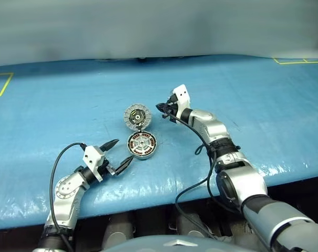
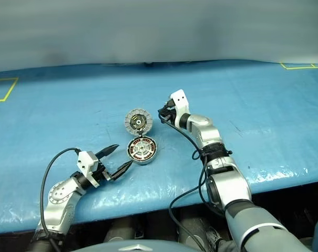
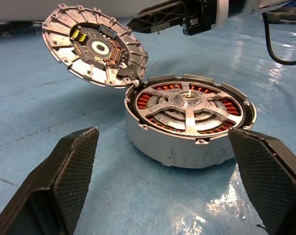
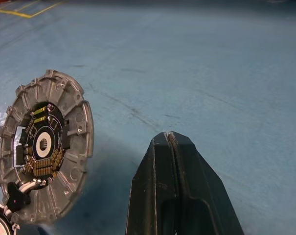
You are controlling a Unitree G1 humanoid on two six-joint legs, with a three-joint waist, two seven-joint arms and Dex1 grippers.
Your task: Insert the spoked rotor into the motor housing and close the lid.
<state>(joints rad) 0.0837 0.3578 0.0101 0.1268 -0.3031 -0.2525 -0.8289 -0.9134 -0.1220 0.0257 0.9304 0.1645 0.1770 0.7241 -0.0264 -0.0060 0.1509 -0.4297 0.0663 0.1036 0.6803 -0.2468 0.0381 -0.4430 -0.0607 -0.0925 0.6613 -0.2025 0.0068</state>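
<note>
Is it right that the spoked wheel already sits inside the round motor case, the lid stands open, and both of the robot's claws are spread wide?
Not quite: the right gripper is shut, its two fingers pressed together in the right wrist view. The left gripper is spread wide. The spoked rotor does sit in the motor housing, and the lid stands open.
</note>
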